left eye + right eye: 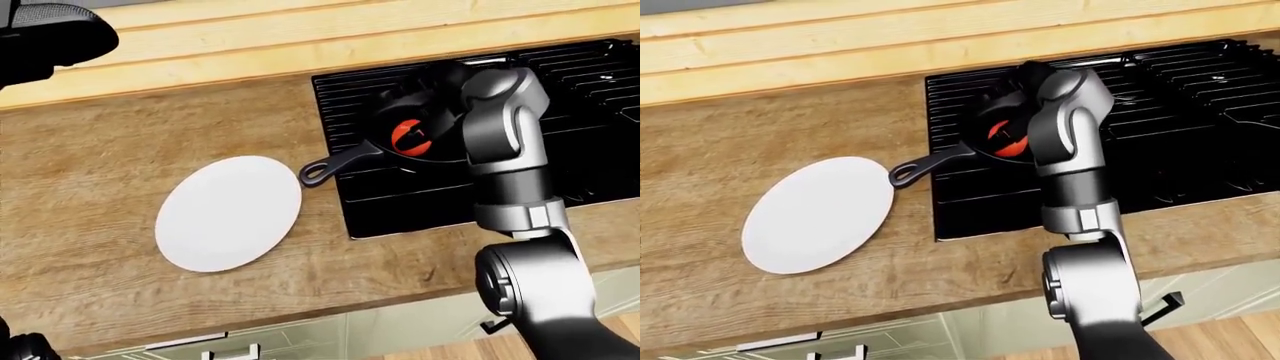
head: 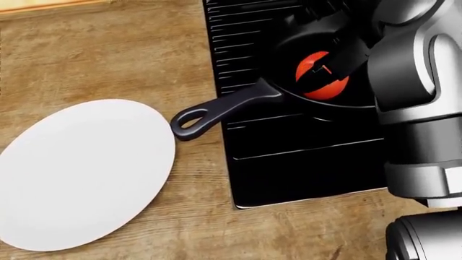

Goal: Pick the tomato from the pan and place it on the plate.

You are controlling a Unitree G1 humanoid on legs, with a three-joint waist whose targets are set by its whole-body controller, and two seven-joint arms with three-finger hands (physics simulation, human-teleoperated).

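Note:
The red tomato lies in the black pan, which stands on the stove with its handle pointing down-left toward the plate. My right hand reaches into the pan from the right, and its dark fingers are wrapped across the tomato. The tomato still rests in the pan. The white plate lies bare on the wooden counter at the lower left of the head view. My left hand does not show; only a dark part of the left arm is visible at the top left of the left-eye view.
The black stove with its grates fills the right side. My grey right forearm hangs over the stove's right part. A wooden counter surrounds the plate, with a light wooden wall strip behind and cabinet fronts below its edge.

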